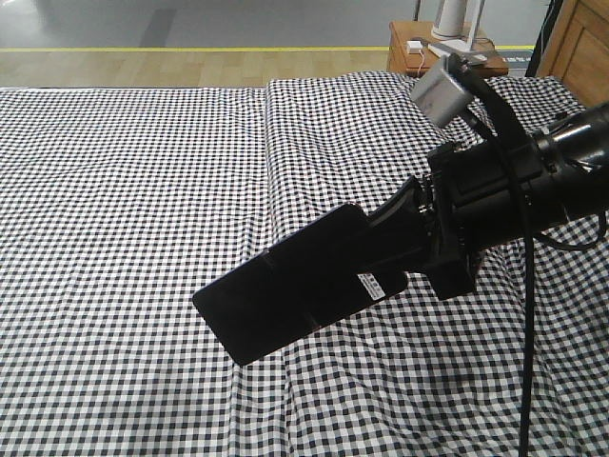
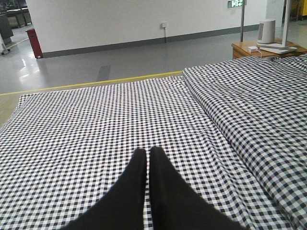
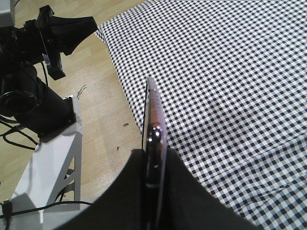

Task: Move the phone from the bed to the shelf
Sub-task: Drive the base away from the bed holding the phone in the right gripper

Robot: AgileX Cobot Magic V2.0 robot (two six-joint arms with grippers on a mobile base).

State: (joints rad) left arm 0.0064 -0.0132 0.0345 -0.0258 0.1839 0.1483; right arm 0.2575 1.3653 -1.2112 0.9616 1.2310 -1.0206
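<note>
Phone (image 1: 295,286) held above the bed (image 1: 124,190), clamped in your right tool (image 1: 404,238).
Left tool (image 2: 147,153): fingers pressed together on nothing, bottom centre of its wrist view, over the gingham. Front view, centre: phone tilted, white sticker near the gripped end. Right of centre: right tool clenched on that end. Right wrist view shows the phone edge-on between the fingers.

- Phone (image 1: 285,290), clamped in the right pincer (image 3: 154,155): smooth, glossy black face; thin silvery, metal-looking edge; small white paper sticker (image 1: 373,286).
- Pincer fingers (image 3: 192,191): matt black, plastic-looking.
- Bed (image 1: 124,190), beneath the pincer: matt woven check cloth, wrinkled.
- Table (image 1: 404,43), beyond the pincer: smooth orange-brown wood.
- Floor (image 3: 103,110), beside the pincer: pale wood-look boards, slight sheen.
</note>
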